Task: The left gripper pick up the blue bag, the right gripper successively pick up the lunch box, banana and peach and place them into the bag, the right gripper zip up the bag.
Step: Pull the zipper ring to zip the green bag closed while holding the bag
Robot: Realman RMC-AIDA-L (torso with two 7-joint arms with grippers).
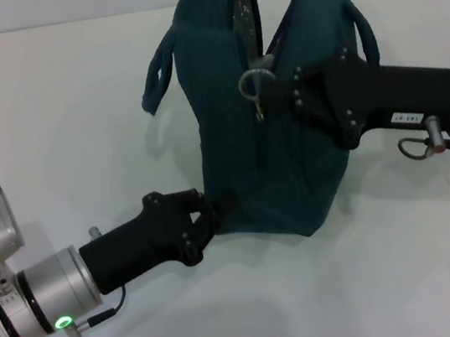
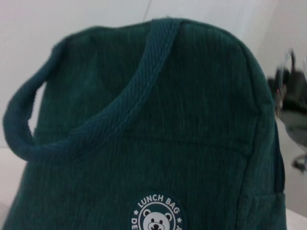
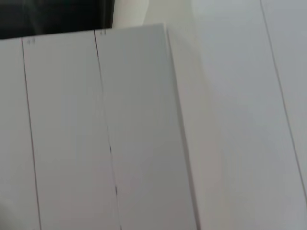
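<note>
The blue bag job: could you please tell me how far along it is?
No lunch box, banana or peach shows on the table. The left gripper pinches the blue bag low down; the right gripper is at the ring zip pull. The top still gapes, so zipping remains.

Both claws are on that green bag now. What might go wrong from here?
The left gripper pinches only the bag's lower edge, so the fabric might slip free. The right gripper sits by the zip ring near the top, where the silver lining still shows; a pull might tilt the soft bag sideways on the table rather than close it.
</note>
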